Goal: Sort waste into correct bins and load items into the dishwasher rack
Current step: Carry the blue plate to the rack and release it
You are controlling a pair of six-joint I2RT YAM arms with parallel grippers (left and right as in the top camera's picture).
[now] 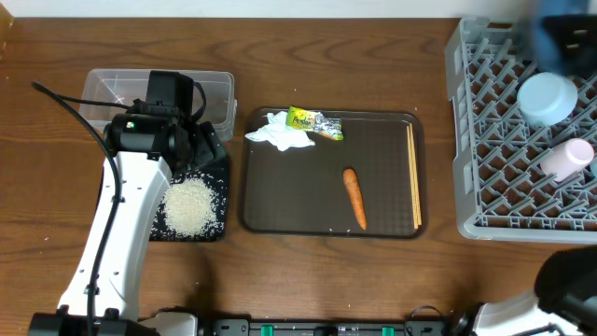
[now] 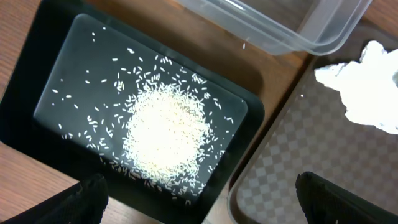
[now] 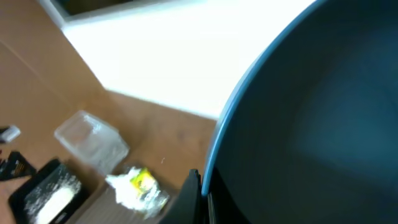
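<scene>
White rice heap (image 2: pixel 165 134) — round mound, stray grains around — in the black tray (image 2: pixel 18 118). Left gripper (image 2: pixel 205 205) gapes wide, empty; right gripper (image 3: pixel 200 198) pinches the blue bowl (image 3: pixel 311 124).

Blue bowl (image 3: pixel 311 124) fills the right half, 12 thru 6 o'clock: dark inside, lighter rim curving down to btm centre. Right gripper (image 3: pixel 200 193) at 6: two dark fingers, one on each side of the rim. Wood table (image 3: pixel 37 81) at 9–10. Clear tub (image 3: pixel 92 142) at 8, black tray (image 3: pixel 25 188) w/ rice (image 3: pixel 55 200) below it at 7. Tissue (image 3: pixel 124 193) & green-yellow wrapper (image 3: pixel 144 182) touching, btwn tub & gripper. Top is blown-out white.
</scene>
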